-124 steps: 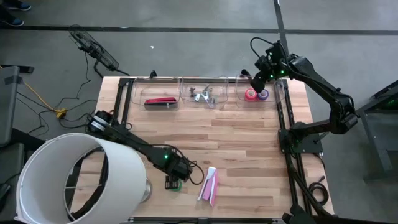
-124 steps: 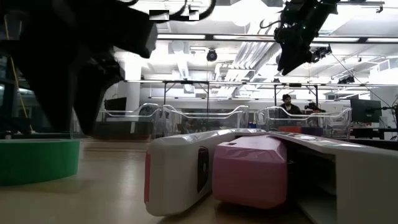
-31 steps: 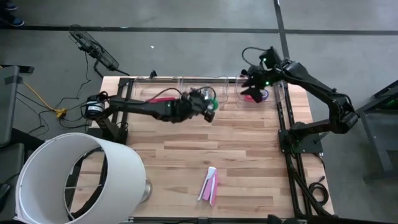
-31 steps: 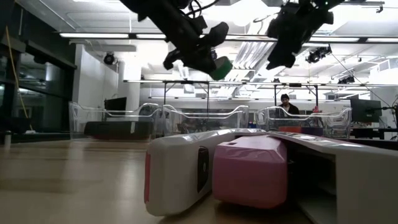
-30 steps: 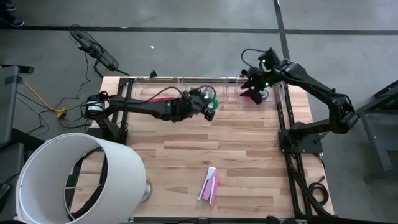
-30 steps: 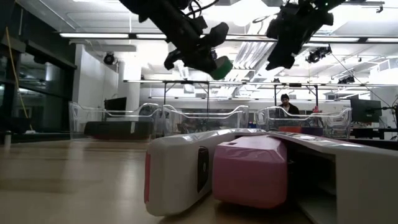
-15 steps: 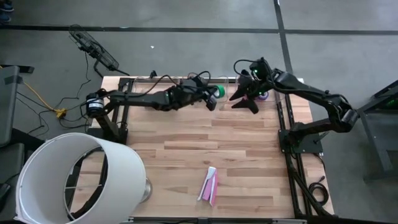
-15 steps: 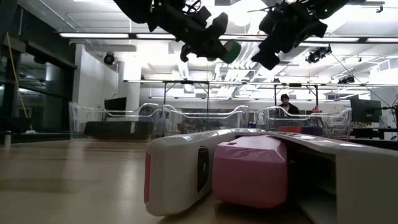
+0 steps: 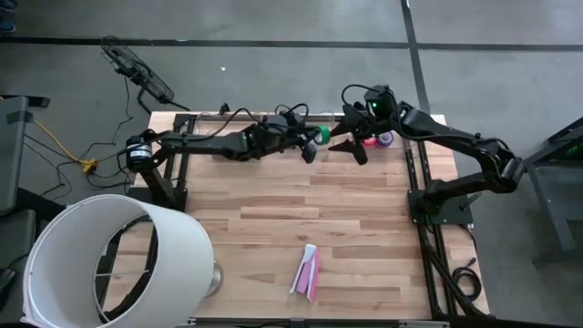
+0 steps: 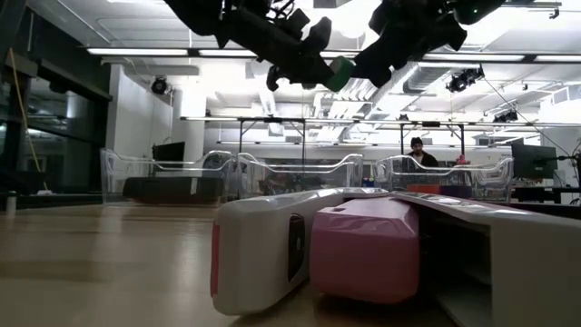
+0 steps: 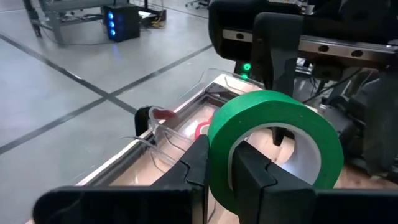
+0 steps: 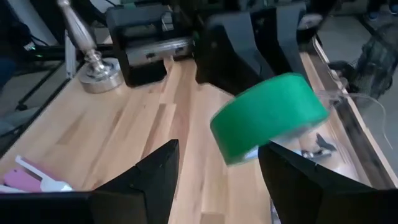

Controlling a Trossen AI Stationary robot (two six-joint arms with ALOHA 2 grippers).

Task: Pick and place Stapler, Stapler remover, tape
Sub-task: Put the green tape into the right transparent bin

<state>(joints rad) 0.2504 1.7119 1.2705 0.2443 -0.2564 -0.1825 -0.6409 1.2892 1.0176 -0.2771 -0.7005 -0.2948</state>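
Observation:
A green tape roll (image 9: 322, 134) hangs in the air near the table's far edge, in front of the clear bins, with my left gripper (image 11: 221, 152) shut on it. My right gripper (image 12: 217, 163) is open just to the right of it. Its two fingers (image 12: 158, 177) point at the roll (image 12: 267, 118) without touching it. Pink and purple tape rolls (image 9: 379, 138) lie in the right bin. A stapler remover (image 12: 317, 149) lies in the middle bin. A white-and-pink stapler (image 9: 308, 271) lies flat on the table near the front edge. My left gripper pinches the green roll's wall (image 11: 219, 140), one finger (image 11: 252, 177) inside the ring's hole and the other (image 11: 198, 165) on its outer face. The fingers come almost level from the table's left. The roll stands on edge, lifted clear of the table.
Three clear bins (image 9: 273, 123) line the far edge. A large white lampshade (image 9: 109, 260) with a metal lamp base (image 12: 99, 68) fills the near left corner. The wooden top between the bins and the stapler is bare.
My left gripper has carried the green roll a long way toward the far edge and upward, turning its wrist, then stopped. My right gripper has swung from over the right bin toward the table's left, up to the roll, tipping and rolling, and stays open.

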